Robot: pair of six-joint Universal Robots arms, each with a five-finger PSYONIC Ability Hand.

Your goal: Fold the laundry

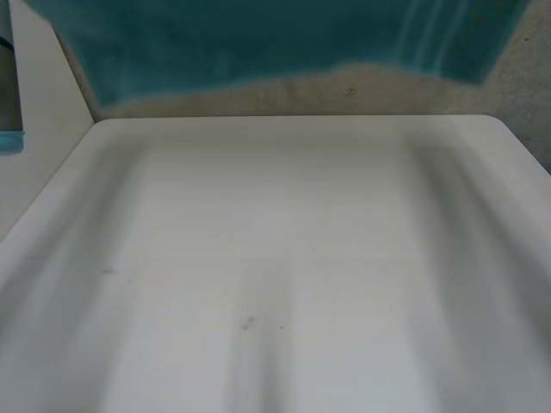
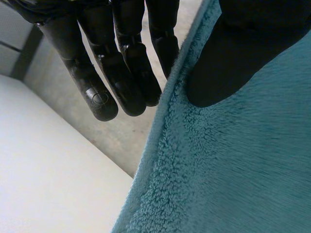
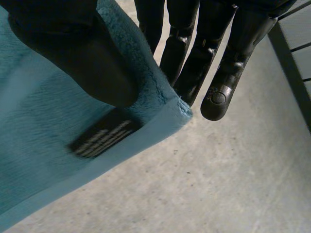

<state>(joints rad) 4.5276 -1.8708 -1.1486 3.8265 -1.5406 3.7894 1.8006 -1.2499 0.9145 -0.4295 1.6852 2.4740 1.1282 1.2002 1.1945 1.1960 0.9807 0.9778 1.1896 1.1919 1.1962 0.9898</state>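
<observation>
A teal towel hangs in the air past the table's far edge, stretched across the head view. In the left wrist view my left hand pinches the towel at a side edge, thumb on the near face and fingers behind. My right hand pinches a corner of the towel, its thumb pressing just above a dark label while the fingers sit behind the cloth.
The white table lies bare below the towel, with rounded far corners. Beyond its far edge is a speckled grey wall. A grey arm part with a light-blue cap stands at the left.
</observation>
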